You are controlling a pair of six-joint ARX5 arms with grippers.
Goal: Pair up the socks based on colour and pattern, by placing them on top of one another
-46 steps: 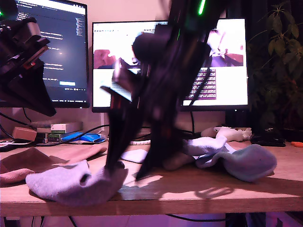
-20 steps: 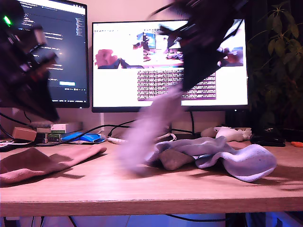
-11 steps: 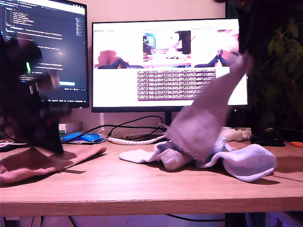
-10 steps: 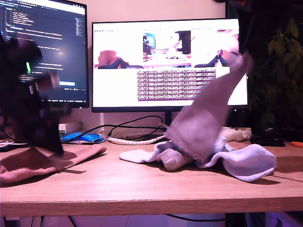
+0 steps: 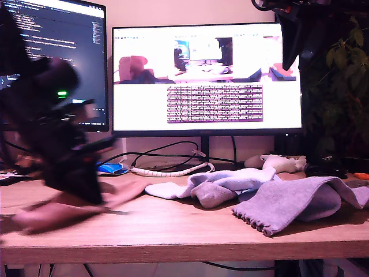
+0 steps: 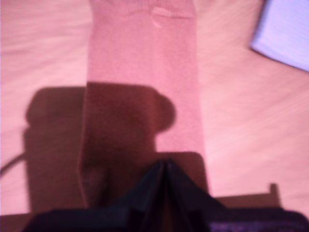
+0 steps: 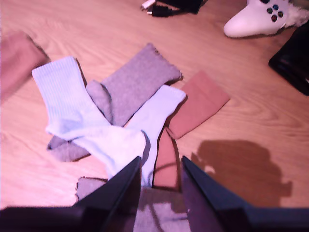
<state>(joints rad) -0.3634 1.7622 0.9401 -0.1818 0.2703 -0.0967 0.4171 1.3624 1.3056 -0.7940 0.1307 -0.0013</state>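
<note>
Two grippers work the wooden desk (image 5: 190, 231): my first gripper (image 6: 165, 166), jaws pressed together, pinches a limp pink sock (image 6: 145, 72) at the exterior view's left, while my second gripper (image 7: 161, 166), jaws spread, hangs above the heaped socks (image 7: 116, 111).

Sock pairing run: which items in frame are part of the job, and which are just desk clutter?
Part of the job:
pink sock
second pink sock
pale-blue sock
second pale-blue sock
grey-lavender sock
second grey-lavender sock

Just lying about:
game controller
coiled white cable
monitor
plant
</note>
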